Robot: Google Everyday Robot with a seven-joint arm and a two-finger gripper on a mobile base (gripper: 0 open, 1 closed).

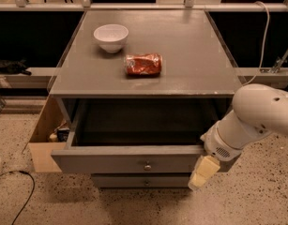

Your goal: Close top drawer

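Observation:
The top drawer (125, 162) of the grey cabinet is pulled far out, its inside dark and empty as far as I see. Its flat grey front has a small round metal knob (147, 166) at centre. My gripper (203, 172) hangs from the white arm (256, 116) at the right end of the drawer front, its cream-coloured fingers (205, 168) pointing down and overlapping the front's right corner. A lower drawer front (139, 181) shows under it, shut.
On the cabinet top (190, 46) stand a white bowl (110, 36) and a red crumpled can (142, 63). An open cardboard box (45, 139) sits on the speckled floor left of the cabinet. A black cable (17, 186) lies at lower left.

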